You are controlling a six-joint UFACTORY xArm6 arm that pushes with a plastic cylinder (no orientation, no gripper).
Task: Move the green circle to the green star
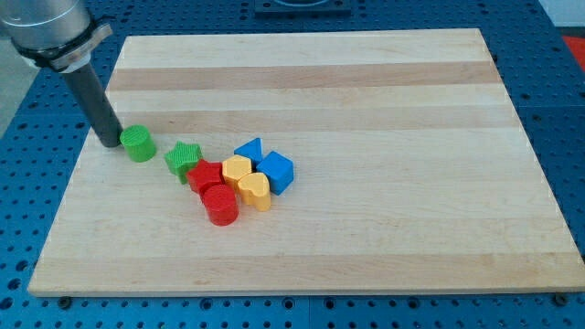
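Tool: the arm ends in a plain dark rod with nothing to open or close, so it grips nothing; my tip rests on the board at the frame's left, just to the left of the green circle and touching it or very nearly so

Green circle: left part of the wooden board, upright, between my tip and the green star

Green star: a little to the right of and slightly below the circle, a narrow strip of bare board between them

Cluster: the star touches or almost touches the red star; close around sit the red cylinder, the yellow hexagon block, the yellow heart, the blue cube and the blue triangle block

Progress, as I judge it: circle lined up and near the goal, contact not yet made

Risk 1: the star lies lower in the frame than the circle, so a purely rightward push may send the circle past the star's upper edge

Risk 2: an off-centre push on a round block may let it roll off my tip sideways

Risk 3: pushing too far would drive the star into the red star and scatter the packed cluster
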